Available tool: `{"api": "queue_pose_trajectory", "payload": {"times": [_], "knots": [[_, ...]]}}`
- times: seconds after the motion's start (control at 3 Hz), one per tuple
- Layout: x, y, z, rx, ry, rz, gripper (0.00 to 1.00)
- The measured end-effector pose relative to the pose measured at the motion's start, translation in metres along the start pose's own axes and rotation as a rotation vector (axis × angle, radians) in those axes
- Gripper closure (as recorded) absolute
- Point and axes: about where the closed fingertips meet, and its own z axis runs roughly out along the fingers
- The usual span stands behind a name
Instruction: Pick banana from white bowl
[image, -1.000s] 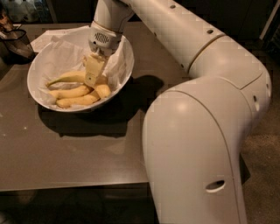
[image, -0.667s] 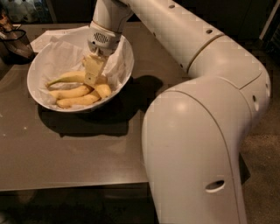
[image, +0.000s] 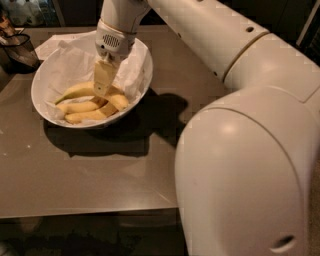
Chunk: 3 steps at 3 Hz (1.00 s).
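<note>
The white bowl (image: 42, 107) stands at the table's far left, lined with crumpled white paper (image: 67, 65). Three bananas lie in its near half. The banana (image: 74, 92) is the long curved one at the back, reaching from the left side to under the gripper. Two shorter, paler bananas (image: 82, 107) lie in front of it. My gripper (image: 103, 89) points down at a slant into the bowl, its tip at the banana's right half, and hides that part.
A black mesh container (image: 18, 50) stands at the far left edge, beside the bowl. A white paper (image: 52, 45) lies behind the bowl. My arm's large body (image: 250, 160) fills the right side, over the brown table (image: 100, 170).
</note>
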Motion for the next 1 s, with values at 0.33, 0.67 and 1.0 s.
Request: {"api": "queue_pose_trajectory", "payload": {"times": [0.33,0.67,1.0], "knots": [[-0.007,0.024,-0.016,0.076,0.007,-0.043,1.00],[-0.010,0.039,-0.026,0.111,0.013,-0.069,1.00],[-0.015,0.052,-0.036,0.101,-0.025,-0.143,1.00]]}}
